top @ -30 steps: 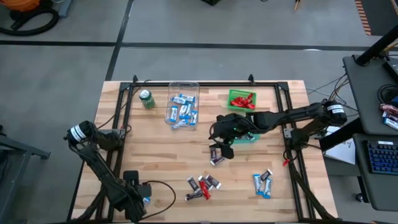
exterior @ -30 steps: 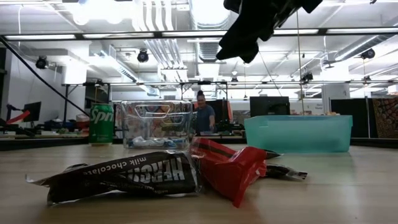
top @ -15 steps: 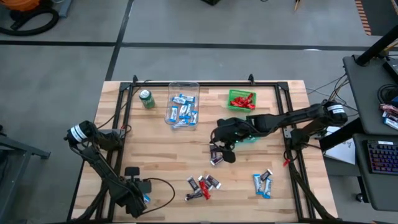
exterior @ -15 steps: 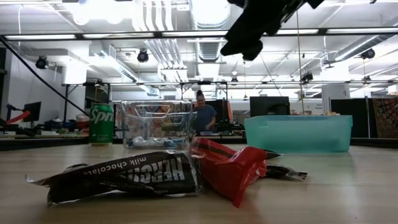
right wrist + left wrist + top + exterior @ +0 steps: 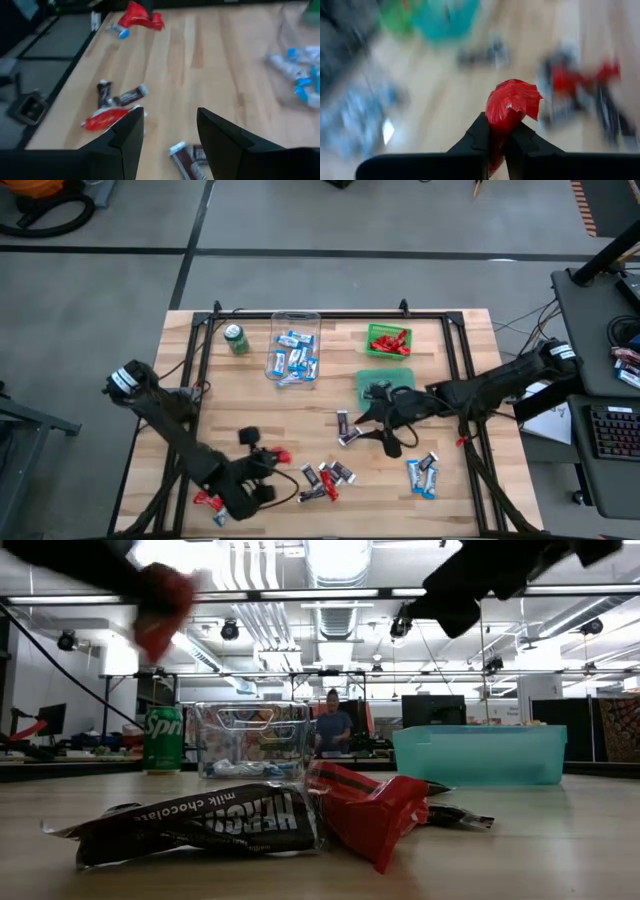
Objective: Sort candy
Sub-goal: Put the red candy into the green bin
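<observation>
The left claw (image 5: pixel 496 131) pinches a red candy (image 5: pixel 512 104) by one end, above the bench's (image 5: pixel 200 420) front-left part; a thin hold, so a swing could shake it loose; the right claw (image 5: pixel 167 131) hovers wide and empty over mid-bench candies; their paths could cross.

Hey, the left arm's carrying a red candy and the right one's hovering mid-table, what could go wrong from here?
1. The left gripper pinches the red candy only at one end of its wrapper, so it might slip out on the way to the green bin.
2. The open right gripper hangs between that candy and the bins, so the arms may cross paths.
3. It could land in the teal bin instead.
</observation>
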